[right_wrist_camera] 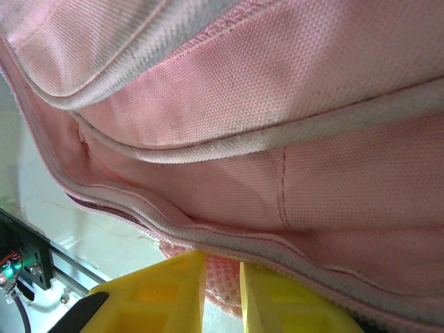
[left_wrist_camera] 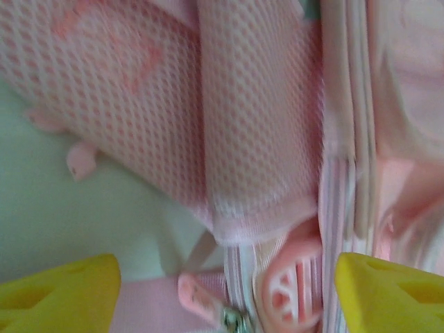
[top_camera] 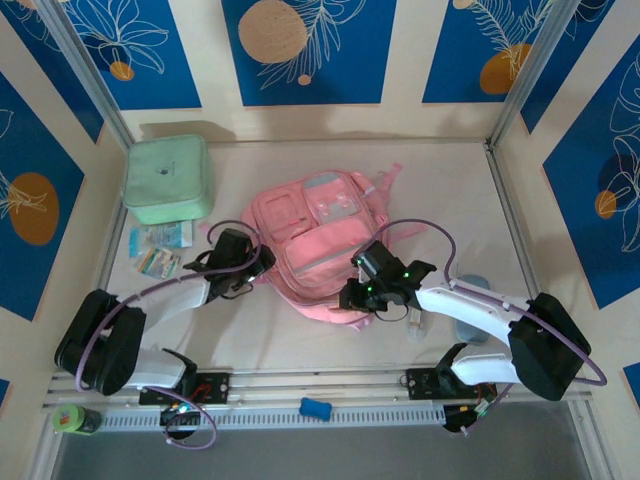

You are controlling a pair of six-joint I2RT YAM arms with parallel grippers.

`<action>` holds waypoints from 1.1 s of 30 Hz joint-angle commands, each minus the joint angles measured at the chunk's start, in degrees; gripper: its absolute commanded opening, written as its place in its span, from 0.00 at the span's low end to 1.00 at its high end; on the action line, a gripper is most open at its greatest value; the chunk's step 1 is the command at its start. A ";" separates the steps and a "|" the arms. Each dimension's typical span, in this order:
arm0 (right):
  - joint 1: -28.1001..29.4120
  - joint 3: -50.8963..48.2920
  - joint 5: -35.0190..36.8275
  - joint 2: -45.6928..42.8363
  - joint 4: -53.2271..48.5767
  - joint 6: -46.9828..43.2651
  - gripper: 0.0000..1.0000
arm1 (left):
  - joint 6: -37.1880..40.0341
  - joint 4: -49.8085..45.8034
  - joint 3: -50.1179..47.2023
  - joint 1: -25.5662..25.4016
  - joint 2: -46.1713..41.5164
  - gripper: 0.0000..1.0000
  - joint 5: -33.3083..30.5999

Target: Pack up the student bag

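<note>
The student bag [top_camera: 312, 240], a soft pink backpack with pale panels, lies flat in the middle of the table. My left gripper [top_camera: 252, 262] is at its left edge. In the left wrist view that gripper [left_wrist_camera: 225, 291] is open, its yellow fingers [left_wrist_camera: 59, 295] wide apart. A metal zip slider [left_wrist_camera: 234, 320] with a pink pull tab [left_wrist_camera: 198, 295] lies between them, untouched, below a pink mesh pocket [left_wrist_camera: 208, 104]. My right gripper [top_camera: 357, 292] is at the bag's near right edge. In the right wrist view it [right_wrist_camera: 222, 274] is shut on a fold of the bag's pink mesh.
A mint green square zip case [top_camera: 167, 178] stands at the back left, with small printed packets [top_camera: 160, 250] in front of it. A grey-blue object [top_camera: 472, 300] lies under the right arm. A blue item [top_camera: 315, 407] and a green bottle [top_camera: 75, 418] sit by the near rail.
</note>
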 commanded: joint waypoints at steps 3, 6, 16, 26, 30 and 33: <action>-0.95 -0.94 2.00 1.28 1.10 0.65 0.22 | -1.80 9.31 0.83 1.21 4.99 0.65 2.76; -2.11 -0.84 1.65 1.81 1.45 0.21 0.22 | -2.87 13.70 0.68 1.04 8.14 0.49 5.74; -13.20 1.22 -1.85 4.25 0.81 -6.60 0.23 | -6.75 19.70 -5.83 -4.91 4.95 0.00 5.98; -24.70 8.46 -2.36 5.35 -5.76 -15.52 0.32 | -10.69 15.91 -5.18 -14.87 1.03 0.00 -0.60; -20.09 9.77 4.36 -1.54 -13.27 -15.68 0.44 | -11.03 15.64 -3.51 -15.52 0.45 0.00 -0.79; -14.18 9.12 10.80 -6.24 -17.92 -13.27 0.47 | -11.79 15.07 -2.88 -16.35 -0.58 0.00 -1.51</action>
